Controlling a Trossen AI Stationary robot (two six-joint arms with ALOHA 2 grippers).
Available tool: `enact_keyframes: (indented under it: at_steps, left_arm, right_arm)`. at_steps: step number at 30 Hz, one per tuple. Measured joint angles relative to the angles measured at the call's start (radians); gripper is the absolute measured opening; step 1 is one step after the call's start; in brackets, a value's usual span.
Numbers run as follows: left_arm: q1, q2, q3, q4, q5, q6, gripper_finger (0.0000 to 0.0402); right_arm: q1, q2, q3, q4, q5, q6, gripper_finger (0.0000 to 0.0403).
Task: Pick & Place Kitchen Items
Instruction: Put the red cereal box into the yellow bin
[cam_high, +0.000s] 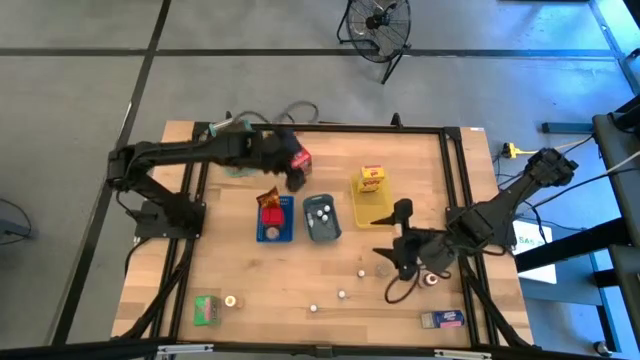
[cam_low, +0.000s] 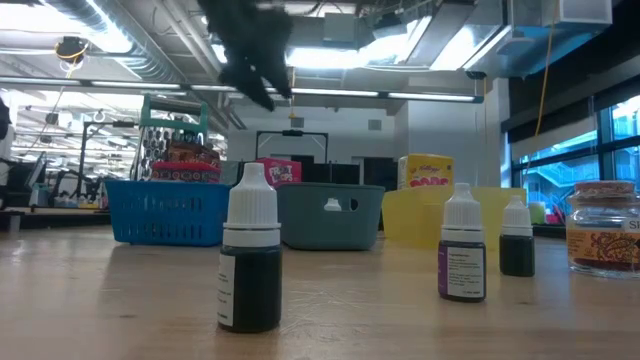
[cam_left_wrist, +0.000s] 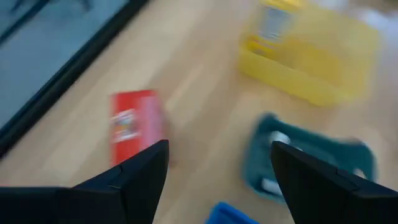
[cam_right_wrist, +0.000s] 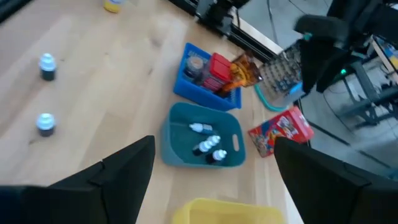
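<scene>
A red carton (cam_high: 300, 158) (cam_left_wrist: 134, 124) lies on the table near the far edge. My left gripper (cam_high: 296, 178) (cam_left_wrist: 217, 180) hangs open just above and beside it, touching nothing. The blue tray (cam_high: 275, 232) holds a red tin and a brown packet (cam_right_wrist: 244, 70). In the grey-blue tray (cam_high: 322, 232) lie small white-capped bottles (cam_right_wrist: 208, 146). A yellow carton (cam_high: 374, 178) stands in the yellow tray (cam_high: 375, 212). My right gripper (cam_high: 395, 235) (cam_right_wrist: 214, 180) hovers open near the yellow tray's near right corner, with nothing between its fingers.
Loose small bottles (cam_high: 342, 294) (cam_low: 250, 250) stand on the near half of the table, with a jar (cam_low: 603, 228) to the right. A green carton (cam_high: 207, 310) and a blue carton (cam_high: 442, 320) lie by the near edge. A metal grater (cam_right_wrist: 280, 78) sits under the left arm.
</scene>
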Motion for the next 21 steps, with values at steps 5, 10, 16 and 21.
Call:
enact_keyframes:
  at_steps: [5,10,16,21]
  left_arm:
    - [0.170,0.000,-0.001,-0.015,0.023,-0.198,0.0276]
    - [0.252,0.022,-0.004,-0.023,0.064,-0.127,0.0273]
    - [0.239,0.112,-0.005,-0.014,0.122,-0.095,0.0271]
    - [0.231,0.154,-0.005,-0.014,0.159,-0.094,0.0271]
  right_arm:
    - [-0.055,0.000,0.000,-0.003,-0.040,0.007,0.0332]
    - [-0.087,0.000,-0.001,-0.026,-0.134,0.007,0.0332]
    - [-0.111,0.000,-0.001,-0.049,-0.159,0.007,0.0332]
    - [-0.129,0.000,-0.001,-0.051,-0.160,0.006,0.0332]
